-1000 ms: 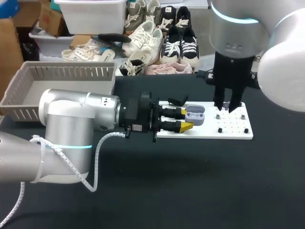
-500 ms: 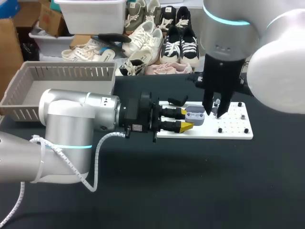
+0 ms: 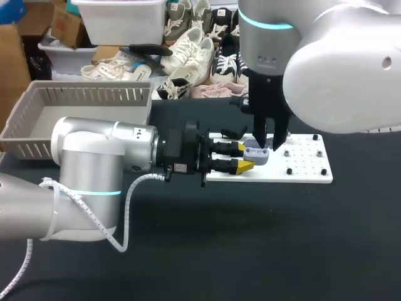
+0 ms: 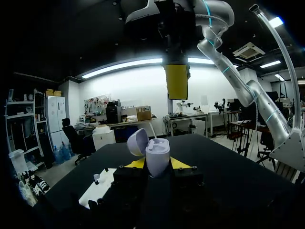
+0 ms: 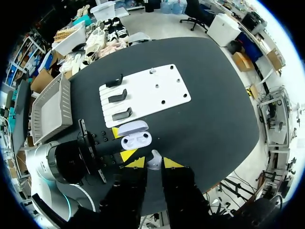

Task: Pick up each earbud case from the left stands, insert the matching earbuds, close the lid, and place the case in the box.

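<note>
While the left arm lies level over the black tabletop (image 3: 250, 238), its left hand (image 3: 245, 157) is clamped on the case (image 3: 256, 152), one yellow tip pressing each side. The case is held over the left part of the white board (image 3: 304, 172), clear of its surface as far as the head view shows.

In the left wrist view the case (image 4: 157, 155) stands upright between the tips of the left hand (image 4: 157, 165), with its lid (image 4: 136, 141) swung open to one side. One of the right arm's yellow fingers (image 4: 177, 81) hangs straight above it.

The right arm comes down from the right, and the right hand (image 3: 268, 144) points straight down just above the open case. In the right wrist view the right hand (image 5: 154, 163) is closed on a small pale earbud (image 5: 155, 160), which sits between the two yellow tips. The open case (image 5: 137, 141) lies ahead and to the left of it. Whether its pockets already hold anything cannot be made out.

Three black stands (image 5: 117, 97) sit in a row along one end of the board (image 5: 157, 88). Small dark pegs (image 3: 289, 170) dot the other end. The grey slatted box (image 3: 81, 97) rests at the far left of the tabletop, well apart from both hands.
</note>
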